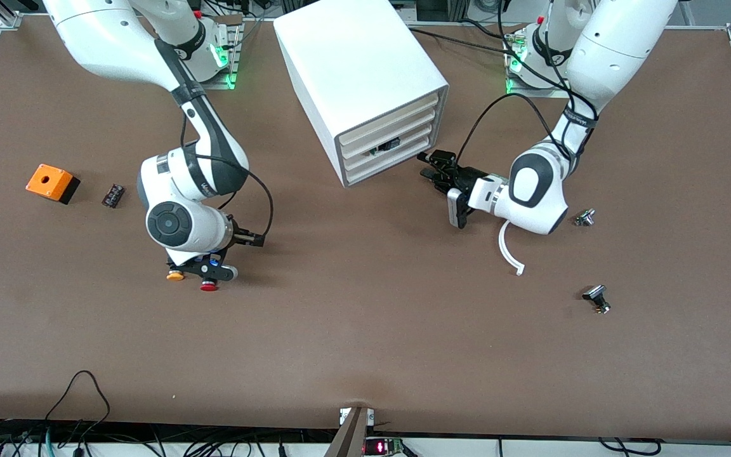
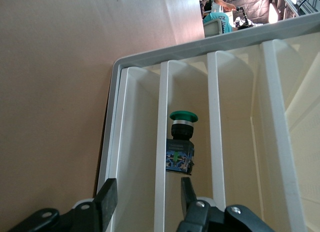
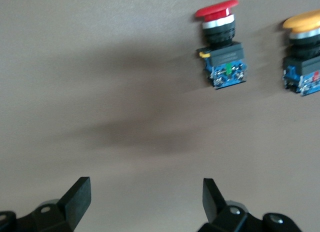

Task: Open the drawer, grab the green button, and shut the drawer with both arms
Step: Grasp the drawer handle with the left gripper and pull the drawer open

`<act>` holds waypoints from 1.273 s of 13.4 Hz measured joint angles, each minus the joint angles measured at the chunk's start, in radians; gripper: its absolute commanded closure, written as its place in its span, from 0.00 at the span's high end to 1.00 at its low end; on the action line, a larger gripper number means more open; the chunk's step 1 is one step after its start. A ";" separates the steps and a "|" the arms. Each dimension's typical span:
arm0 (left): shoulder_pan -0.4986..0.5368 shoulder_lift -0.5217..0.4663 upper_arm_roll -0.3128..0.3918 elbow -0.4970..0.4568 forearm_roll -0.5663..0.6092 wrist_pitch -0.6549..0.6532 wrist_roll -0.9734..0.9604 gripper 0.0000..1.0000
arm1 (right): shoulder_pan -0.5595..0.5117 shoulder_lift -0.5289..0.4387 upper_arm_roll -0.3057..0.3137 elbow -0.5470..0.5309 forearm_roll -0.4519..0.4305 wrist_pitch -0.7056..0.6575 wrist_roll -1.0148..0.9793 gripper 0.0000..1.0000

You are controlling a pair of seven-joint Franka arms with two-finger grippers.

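The left wrist and front views show the button (image 2: 181, 142) inside the cabinet (image 2: 240, 52); only the right tool gapes wide.

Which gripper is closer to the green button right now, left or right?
Left. The left gripper is right at the cabinet front, fingers partly open just short of the drawer edge holding the green button. The right gripper waits open toward the right arm's end, over the red button.

Button (image 2: 180, 142) body partly behind drawer (image 2: 161, 157) front
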 measured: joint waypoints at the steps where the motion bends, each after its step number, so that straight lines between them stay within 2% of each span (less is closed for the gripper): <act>1: -0.003 0.001 -0.002 -0.013 -0.018 0.004 0.007 0.59 | 0.006 0.001 0.000 0.002 0.000 0.000 0.005 0.99; 5: -0.016 0.005 -0.034 -0.109 -0.162 0.035 0.125 0.54 | 0.010 0.011 0.000 0.014 0.000 0.000 0.015 0.99; 6: -0.022 0.005 -0.038 -0.123 -0.175 0.042 0.137 0.46 | 0.010 0.011 0.000 0.014 0.000 0.000 0.016 0.99; 7: -0.025 0.005 -0.039 -0.130 -0.177 0.044 0.142 0.43 | 0.010 0.011 0.000 0.014 0.000 0.000 0.016 0.99; 11: -0.039 0.005 -0.046 -0.152 -0.177 0.044 0.148 0.41 | 0.010 0.011 -0.001 0.015 0.000 0.000 0.016 0.99; 12: -0.042 0.005 -0.046 -0.162 -0.180 0.045 0.154 0.37 | 0.010 0.011 -0.001 0.016 0.000 0.000 0.016 0.99; 14: -0.050 0.005 -0.049 -0.181 -0.210 0.055 0.176 0.00 | 0.010 0.011 -0.001 0.023 0.000 0.000 0.022 0.99; 17: -0.056 0.004 -0.052 -0.189 -0.222 0.060 0.193 0.00 | 0.024 0.014 0.001 0.074 0.002 -0.001 0.105 0.98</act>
